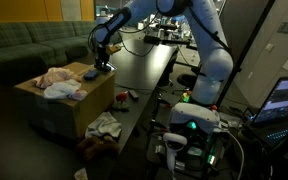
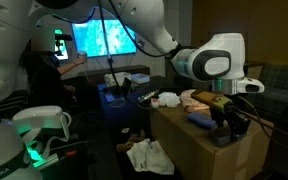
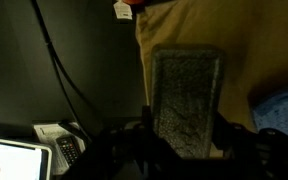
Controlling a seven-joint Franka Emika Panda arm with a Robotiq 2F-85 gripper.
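grey pad (image 3: 187, 100) fills the wrist view, one only, lying flat on the box (image 3: 254, 50) top. gripper (image 3: 187, 138) sits low over it, one finger each side of the pad. the fingers are clamped on it. one blue cloth (image 3: 284, 110) is just beside the pad. one remote (image 3: 69, 150) is down off the box edge.

in both exterior views the gripper (image 1: 102, 66) (image 2: 230, 126) is down at a corner of the single box (image 1: 44, 110) (image 2: 199, 152). a heap of clothes (image 1: 56, 78) (image 2: 189, 99) is on the same top, near the gripper but apart. one more cloth (image 1: 104, 126) (image 2: 150, 156) is on the table beside the box.
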